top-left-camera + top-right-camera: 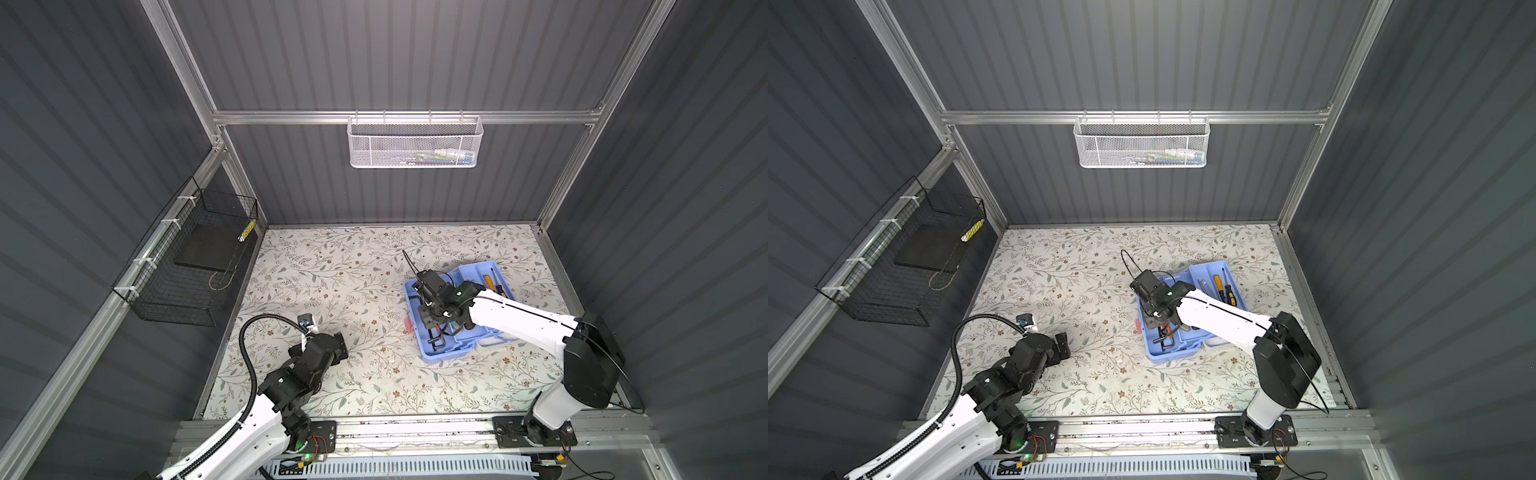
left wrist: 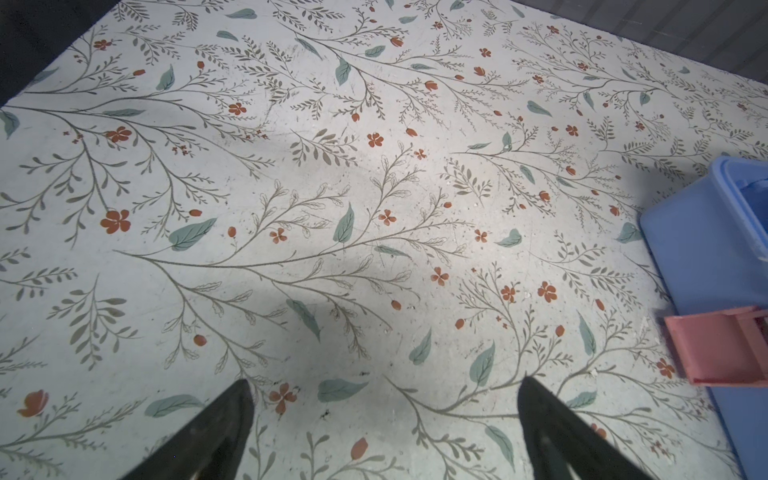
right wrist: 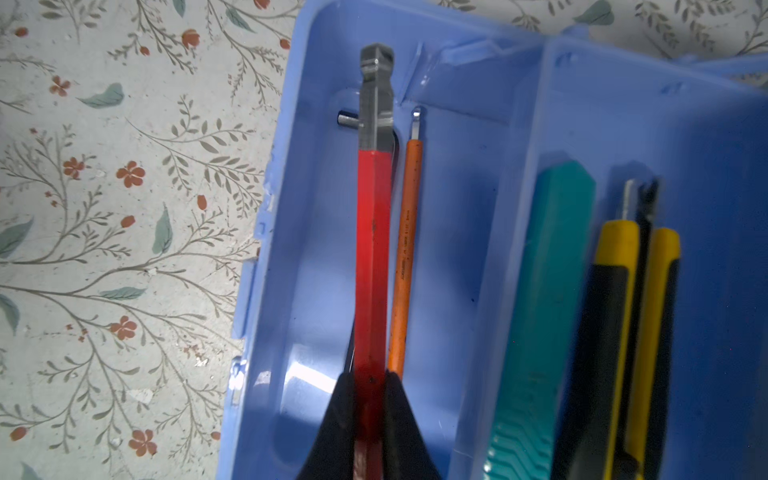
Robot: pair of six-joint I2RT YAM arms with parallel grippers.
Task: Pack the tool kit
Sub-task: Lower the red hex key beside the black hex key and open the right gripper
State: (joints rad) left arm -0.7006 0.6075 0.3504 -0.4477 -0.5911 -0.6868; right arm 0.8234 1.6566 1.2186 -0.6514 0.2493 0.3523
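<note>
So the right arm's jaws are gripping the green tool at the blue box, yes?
No: the right jaws grip the red-handled tool; the green tool lies untouched in the neighbouring compartment. The right wrist view shows it. The blue box part is right.

The tool box (image 3: 453, 216) is smooth, glossy light blue plastic that throws white highlights, and its pink latch (image 2: 721, 345) looks like matt plastic. The red-handled tool (image 3: 373, 257) has a shiny handle and a dull grey metal head. The orange-handled tool (image 3: 405, 249) is matt and speckled. The teal utility knife (image 3: 548, 270) is plastic with a ribbed grip. The floral tabletop (image 2: 374, 174) is matt and scuffed. The white mesh basket (image 1: 413, 145) is painted perforated metal, and the frame rail (image 1: 291, 117) is brushed aluminium.
</note>
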